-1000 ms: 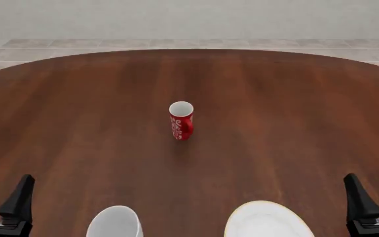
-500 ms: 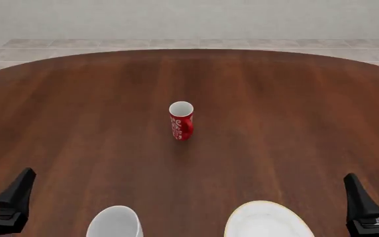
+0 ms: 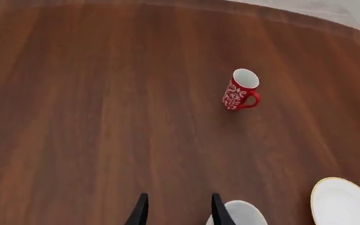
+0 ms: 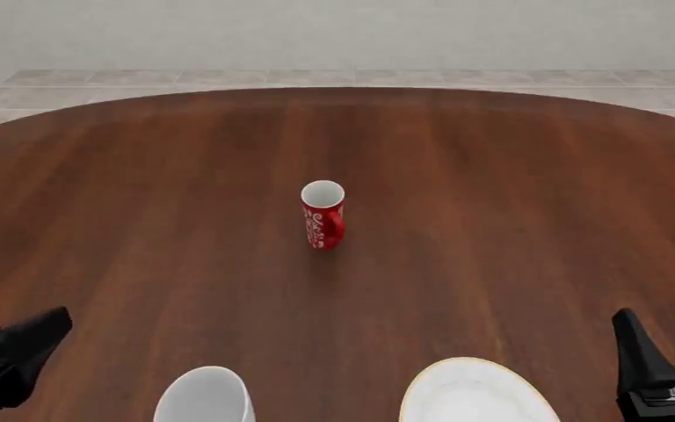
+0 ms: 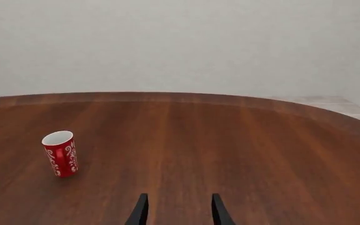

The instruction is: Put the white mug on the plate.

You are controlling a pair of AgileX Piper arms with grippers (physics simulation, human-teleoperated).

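White mug (image 4: 205, 396): you find it upright on the table at the near edge of the front view, left of centre, its lower part cut off by the frame. In the left wrist view only its rim (image 3: 243, 213) shows, just beside one fingertip.
Plate (image 4: 474, 393): it lies flat on the table at the near edge, right of centre, beside the white mug and apart from it. Its thin gold-yellow rim is visible; nothing rests on it.
Red mug (image 4: 323, 214): it stands upright near the middle of the table, well apart from both the white mug and the plate. Its handle shows in the left wrist view (image 3: 241, 89).
Left gripper (image 4: 7, 347): you see it at the lower left of the front view, tilted toward the white mug. Its fingers stand apart with a clear gap between them in the left wrist view (image 3: 176, 211), and they hold nothing.
Right gripper (image 4: 666, 347): it sits at the lower right, just beside the plate. Its fingers are parted and empty in the right wrist view (image 5: 176, 210).
Table (image 4: 490, 220): dark brown wood with a curved far edge.
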